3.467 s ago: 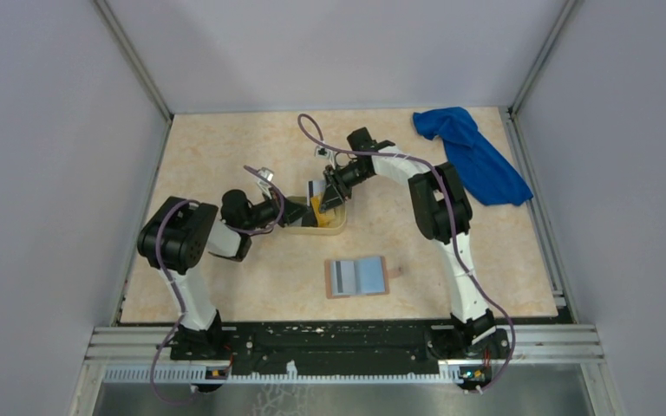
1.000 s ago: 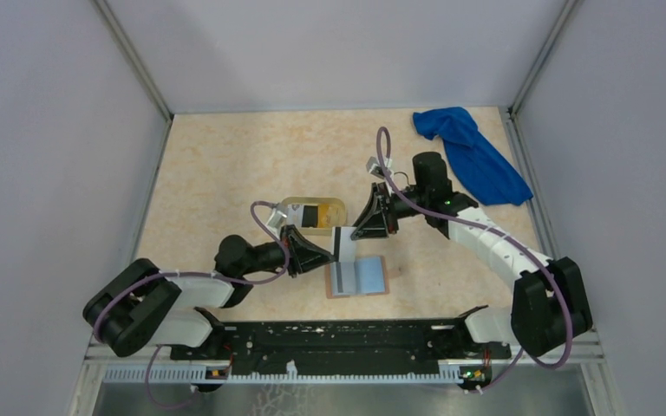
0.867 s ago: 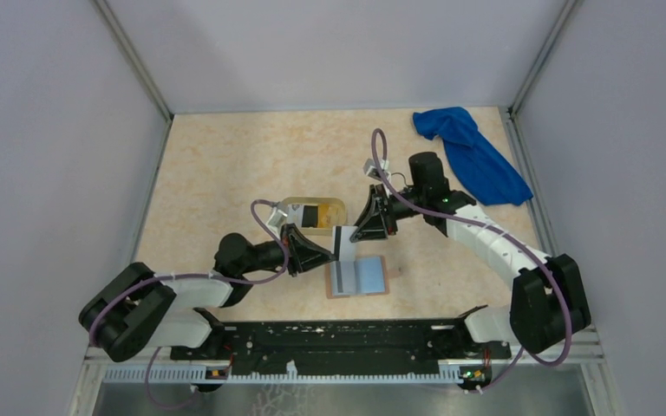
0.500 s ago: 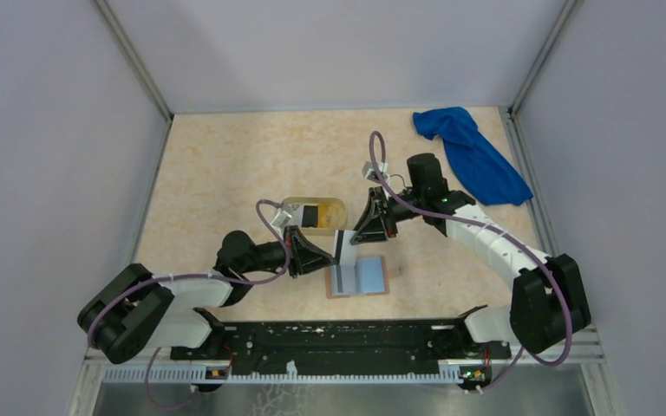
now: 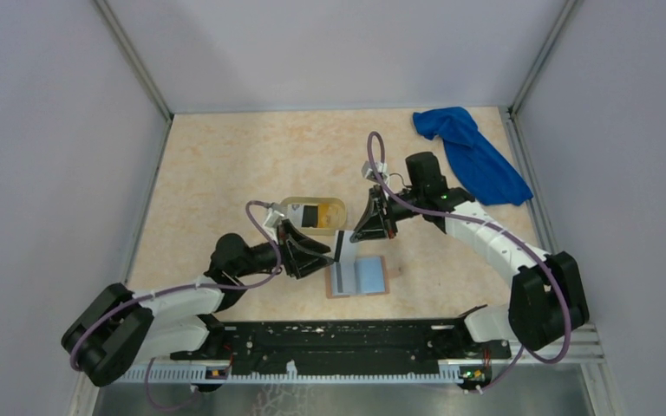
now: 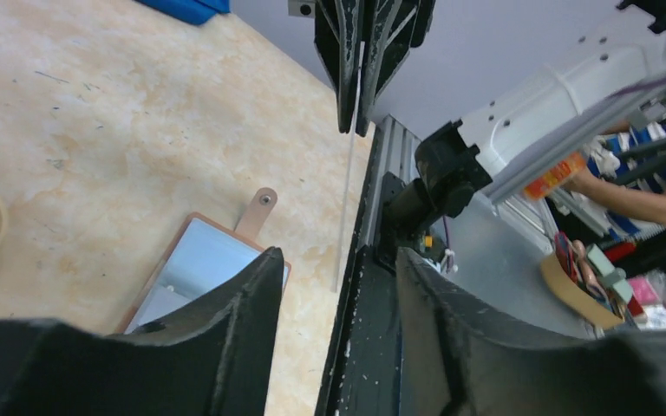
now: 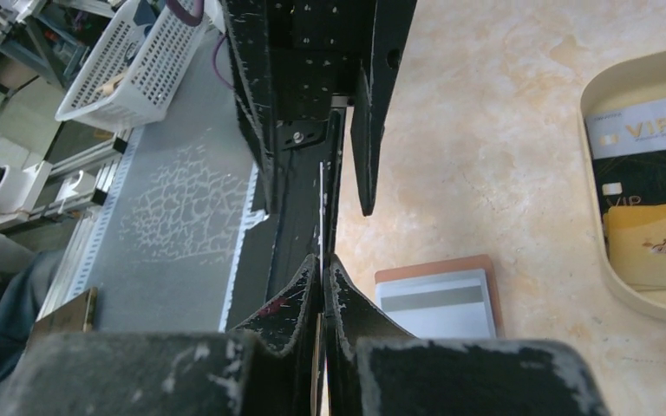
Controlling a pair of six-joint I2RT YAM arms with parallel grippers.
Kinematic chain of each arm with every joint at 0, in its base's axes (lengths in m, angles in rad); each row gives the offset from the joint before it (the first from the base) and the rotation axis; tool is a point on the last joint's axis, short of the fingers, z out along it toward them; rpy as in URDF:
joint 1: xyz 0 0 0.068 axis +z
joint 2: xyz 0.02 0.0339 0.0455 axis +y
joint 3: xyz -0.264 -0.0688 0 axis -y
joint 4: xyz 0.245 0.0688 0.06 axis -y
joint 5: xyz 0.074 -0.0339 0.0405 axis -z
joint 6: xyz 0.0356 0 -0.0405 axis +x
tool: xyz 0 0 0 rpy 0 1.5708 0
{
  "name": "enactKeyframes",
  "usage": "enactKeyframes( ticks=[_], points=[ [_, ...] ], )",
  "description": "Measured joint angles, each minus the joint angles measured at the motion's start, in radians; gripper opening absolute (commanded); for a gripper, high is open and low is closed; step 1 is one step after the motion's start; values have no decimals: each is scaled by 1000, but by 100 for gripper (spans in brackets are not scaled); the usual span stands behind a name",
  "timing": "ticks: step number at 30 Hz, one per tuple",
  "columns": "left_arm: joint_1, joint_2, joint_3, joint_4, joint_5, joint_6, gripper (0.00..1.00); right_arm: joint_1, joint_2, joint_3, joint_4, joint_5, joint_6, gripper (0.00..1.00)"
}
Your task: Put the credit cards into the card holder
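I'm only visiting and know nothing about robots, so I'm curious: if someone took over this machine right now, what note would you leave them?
Left gripper: open, fingers either side of the card, not touching it.
Right gripper: shut on a white card with a dark stripe, held flat in the air close by the open card holder.
Three other VIP cards lie in the pale oval tray.
Done: one card picked up. Left: slot it in, then the other three.
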Motion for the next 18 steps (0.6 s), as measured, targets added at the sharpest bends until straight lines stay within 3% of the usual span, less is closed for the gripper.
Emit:
enactKeyframes(
  ticks=[5, 11, 18],
  points=[
    [0, -185, -45, -130, -119, 44, 97, -19, -1, -66, 106, 10, 66, 0],
    [0, -391, -158, -235, -280, 65, 99, -29, -7, -157, 102, 73, 42, 0],
    [0, -430, -207, -266, -370, 15, 99, -53, -48, -323, 161, 74, 40, 0]
  ],
)
